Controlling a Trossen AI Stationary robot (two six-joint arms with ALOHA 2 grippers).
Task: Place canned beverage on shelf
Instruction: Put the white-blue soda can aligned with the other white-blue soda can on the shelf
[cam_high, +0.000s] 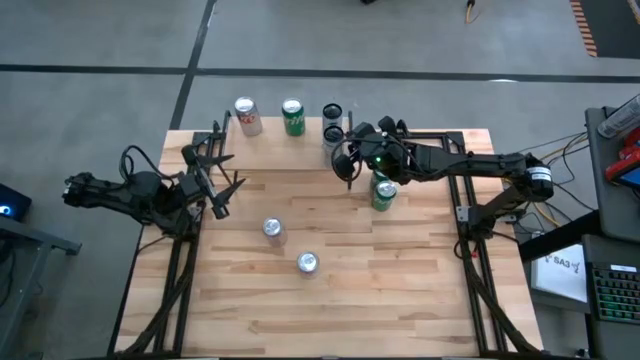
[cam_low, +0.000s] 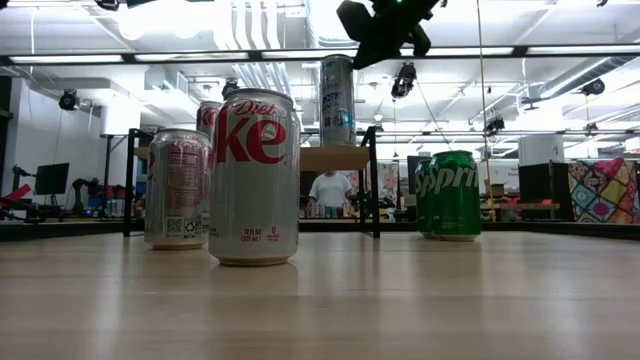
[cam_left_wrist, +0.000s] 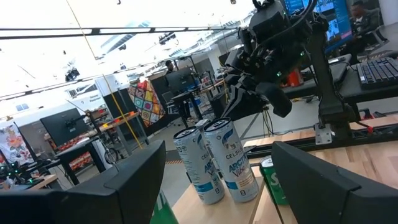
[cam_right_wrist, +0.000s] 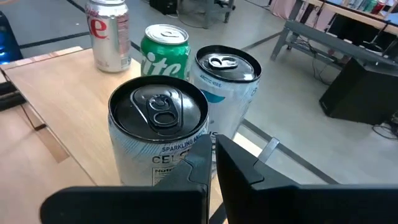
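Note:
The shelf (cam_low: 335, 158) stands at the table's far edge. Several cans stand upright on its plank (cam_right_wrist: 62, 99): a Diet Coke can (cam_high: 246, 115), a green Sprite can (cam_high: 292, 116) and two white Celsius cans (cam_right_wrist: 158, 124) (cam_right_wrist: 225, 78). My right gripper (cam_right_wrist: 212, 163) is shut. It hovers just above and to the near right of the Celsius cans (cam_left_wrist: 217, 162), apart from them, holding nothing. My left gripper (cam_high: 215, 188) waits open at the table's left edge, pointing toward the shelf.
Two more green Sprite cans stand on the table below my right arm. Two silver cans (cam_high: 272, 230) (cam_high: 307, 262) stand mid-table; they show large in the low view as a Diet Coke can (cam_low: 254, 178) and its neighbour (cam_low: 177, 188). A person stands far behind the shelf.

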